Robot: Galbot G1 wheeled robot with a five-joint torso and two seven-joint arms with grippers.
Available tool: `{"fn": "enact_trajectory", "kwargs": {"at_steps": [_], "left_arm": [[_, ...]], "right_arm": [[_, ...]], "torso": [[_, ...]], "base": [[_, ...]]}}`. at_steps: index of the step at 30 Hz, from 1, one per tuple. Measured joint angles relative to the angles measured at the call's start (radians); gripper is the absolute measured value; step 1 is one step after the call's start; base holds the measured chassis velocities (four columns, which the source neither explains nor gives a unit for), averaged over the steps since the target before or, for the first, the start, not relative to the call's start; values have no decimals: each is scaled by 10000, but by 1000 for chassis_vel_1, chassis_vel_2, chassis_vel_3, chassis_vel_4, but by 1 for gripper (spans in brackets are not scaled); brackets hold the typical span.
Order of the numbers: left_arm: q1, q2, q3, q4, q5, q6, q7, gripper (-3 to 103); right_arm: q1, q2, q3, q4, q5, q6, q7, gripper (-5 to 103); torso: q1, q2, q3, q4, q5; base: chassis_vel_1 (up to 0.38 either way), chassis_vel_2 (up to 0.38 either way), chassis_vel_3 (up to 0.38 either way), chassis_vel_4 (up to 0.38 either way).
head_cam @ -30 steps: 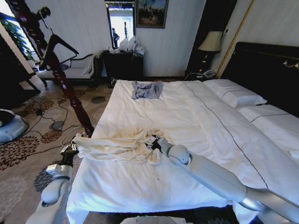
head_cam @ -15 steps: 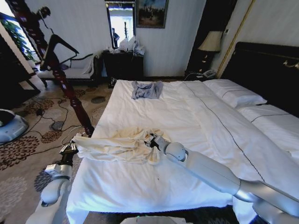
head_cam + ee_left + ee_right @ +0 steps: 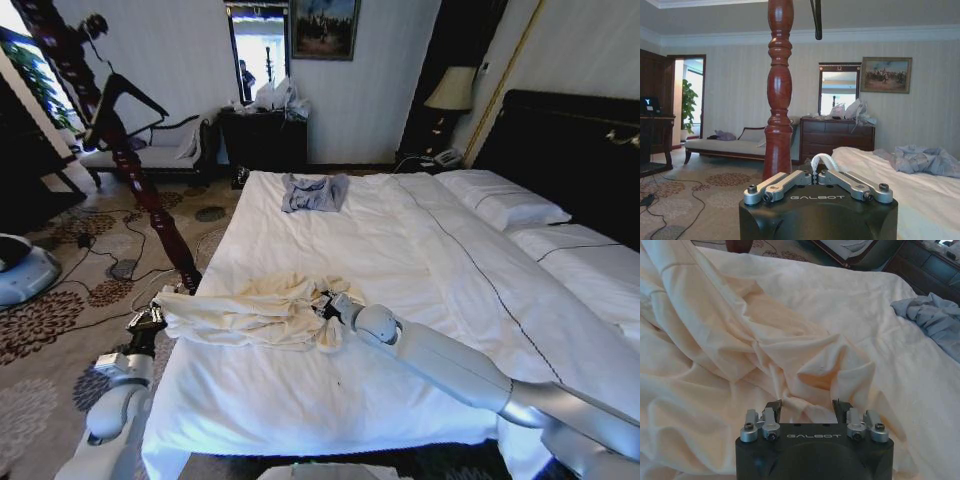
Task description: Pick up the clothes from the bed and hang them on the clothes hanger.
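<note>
Head view: my right pincer (image 3: 327,301) sat at the 3 o'clock edge of the clothes (image 3: 250,312), heaped on the bed (image 3: 400,250) near its left edge.

Right wrist view: jaws apart, straddling a fold. Risk: pinching the sheet too.

Left wrist view: left pincer (image 3: 818,175) together, holding the end of the clothes.

My right gripper (image 3: 326,301) has crept a little further toward the bed's left edge since a second ago, its spread fingers pushing into the crumpled cream long-sleeved shirt (image 3: 250,312) near the foot of the white-sheeted bed (image 3: 300,400). The elbow has swung a little higher in the picture and nearer the foot edge.
</note>
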Motion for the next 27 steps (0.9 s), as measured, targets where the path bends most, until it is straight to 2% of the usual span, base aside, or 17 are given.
{"fn": "enact_trajectory", "kwargs": {"at_steps": [3,10,11,12,18,22,24,26,27], "left_arm": [[-30,-11,24,1,-5,0,-1,1],[-77,69,34,73,-104,3,-5,1],[-87,81,35,91,-132,5,-6,1],[-96,87,41,110,-147,6,-5,1],[-130,91,73,215,-165,7,-6,1],[-159,87,76,271,-221,6,-5,1],[-159,87,75,273,-226,6,-5,1],[-154,94,51,276,-261,3,-4,1],[-149,106,36,275,-281,3,-2,1]], "right_arm": [[54,23,-26,-108,-115,81,-33,57],[102,-126,-44,76,-196,142,-87,61],[114,-177,-69,126,-219,141,-144,70],[128,-198,-94,133,-270,141,-207,71],[344,-216,-236,-5,-586,125,-692,74],[807,-155,-425,-365,-1277,262,-1346,61],[863,-147,-453,-419,-1454,307,-1435,61],[965,-169,-511,-514,-2043,459,-1748,52],[977,-206,-526,-510,-2235,497,-1876,51]], "torso": [[0,0,0,0,1],[0,-1,0,0,0],[0,0,0,-1,0],[0,0,0,-1,0],[0,0,0,-1,1],[0,0,0,1,-1],[0,-1,0,1,0],[0,0,0,1,0],[0,0,0,1,0]], "base": [[0,0,0,0],[0,0,0,0],[0,0,0,0],[0,0,0,0],[0,0,0,0],[0,0,0,0],[0,0,0,0],[0,0,0,0],[0,0,0,0]]}}
